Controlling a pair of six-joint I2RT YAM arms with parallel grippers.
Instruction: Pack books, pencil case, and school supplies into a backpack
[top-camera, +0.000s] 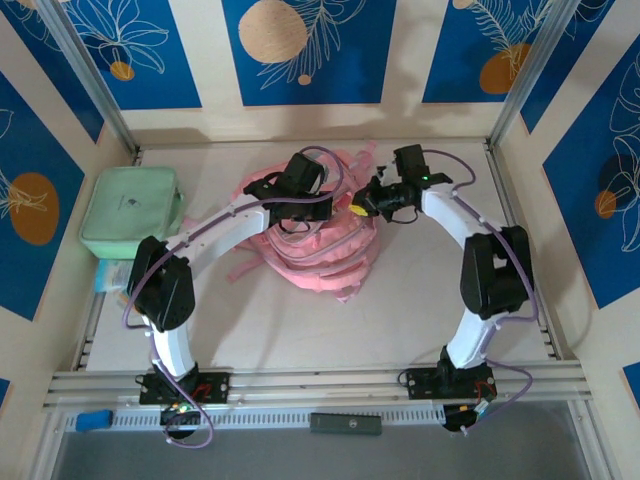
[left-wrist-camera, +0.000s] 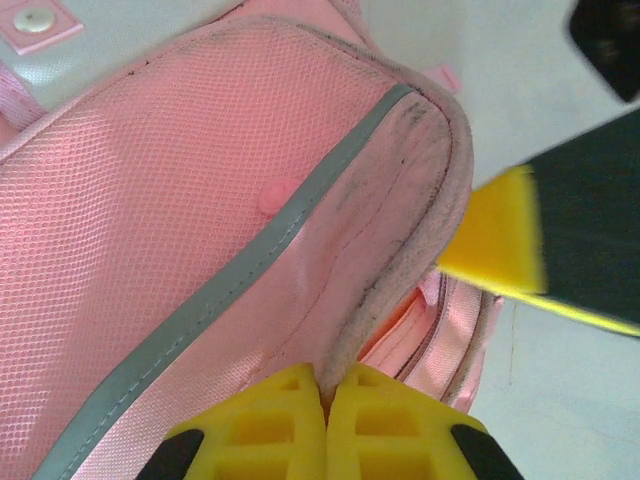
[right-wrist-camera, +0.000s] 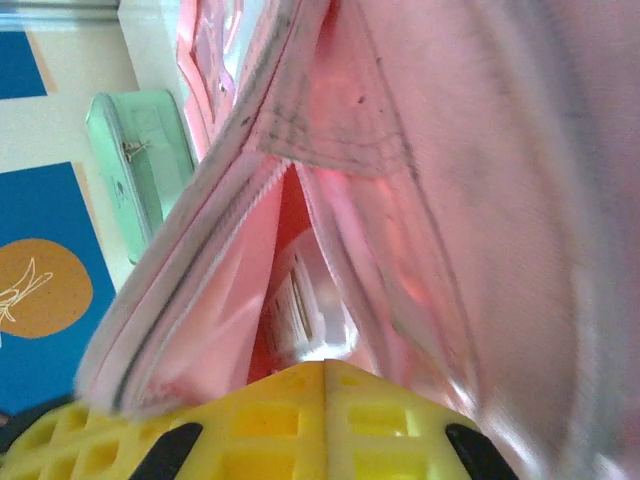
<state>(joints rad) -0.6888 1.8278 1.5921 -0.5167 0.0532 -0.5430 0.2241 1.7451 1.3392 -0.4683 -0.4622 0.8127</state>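
Pink backpack lies lengthwise near-to-far (straps trailing leftward).

Cream bench inside patterned walls
Blue panels with white leaf outlines and orange discs at 9, 12 and 3 o'clock; aluminium posts at 10 and 2; aluminium rail along 6.
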